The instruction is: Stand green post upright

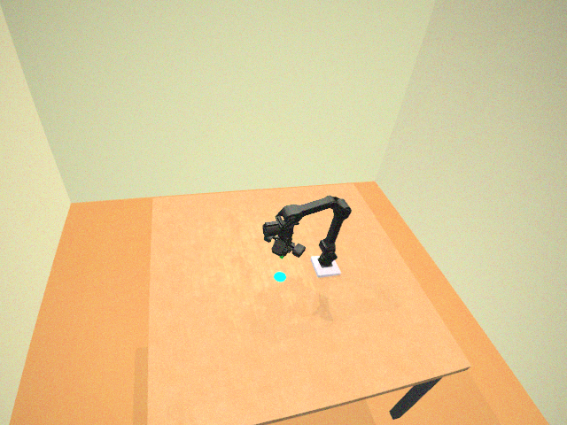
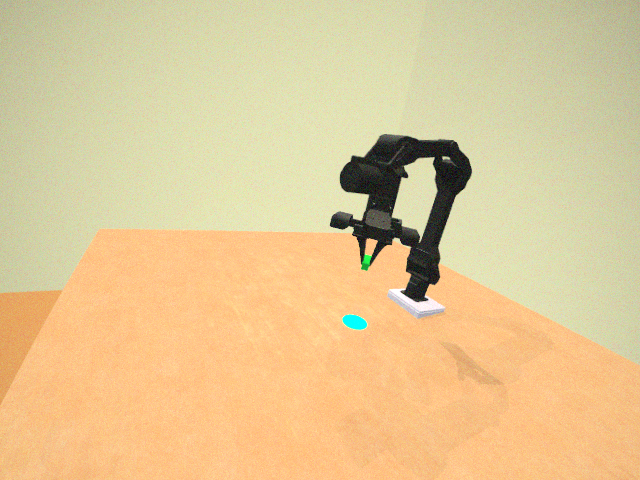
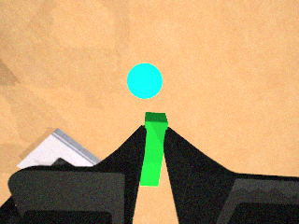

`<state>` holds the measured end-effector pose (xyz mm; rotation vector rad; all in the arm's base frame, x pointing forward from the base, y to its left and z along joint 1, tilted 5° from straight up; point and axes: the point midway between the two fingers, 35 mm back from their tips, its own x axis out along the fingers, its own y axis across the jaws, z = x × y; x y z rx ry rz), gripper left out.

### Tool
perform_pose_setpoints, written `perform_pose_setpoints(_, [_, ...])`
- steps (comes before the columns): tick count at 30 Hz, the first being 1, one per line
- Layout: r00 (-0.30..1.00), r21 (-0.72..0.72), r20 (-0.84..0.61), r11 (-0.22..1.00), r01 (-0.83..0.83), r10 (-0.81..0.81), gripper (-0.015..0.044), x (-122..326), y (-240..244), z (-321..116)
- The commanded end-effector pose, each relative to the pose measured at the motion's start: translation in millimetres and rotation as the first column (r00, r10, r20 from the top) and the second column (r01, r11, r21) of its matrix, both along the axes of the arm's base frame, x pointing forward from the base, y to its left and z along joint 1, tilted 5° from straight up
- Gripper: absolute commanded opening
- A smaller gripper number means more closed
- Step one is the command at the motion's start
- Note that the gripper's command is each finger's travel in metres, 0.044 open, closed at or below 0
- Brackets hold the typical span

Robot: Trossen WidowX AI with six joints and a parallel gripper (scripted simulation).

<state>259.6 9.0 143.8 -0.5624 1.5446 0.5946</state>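
Observation:
My gripper is shut on the green post and holds it in the air above the table. In the top view only a small green bit of the post shows below the fingers. In the wrist view the post runs lengthwise between the fingers, with its darker end face toward the circle. Its exact tilt is hard to tell. The flat cyan circle lies on the table, with nothing on it, lower than the post and apart from it.
The arm's white base plate sits on the wooden table, to the right of the circle in the top and exterior views and at the lower left in the wrist view. Faint arm shadows fall on the table.

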Motion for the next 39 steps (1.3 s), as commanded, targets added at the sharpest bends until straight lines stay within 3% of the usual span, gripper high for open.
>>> perform_pose_setpoints(1, [1.0, 0.003, -0.003, 1.0, 0.006, -0.006, 0.0023, 0, 10, 2])
perform_pose_setpoints(39, [0.986, 0.23, 0.114, 0.968, 0.096, -0.125, 0.0023, 10, 12, -16])
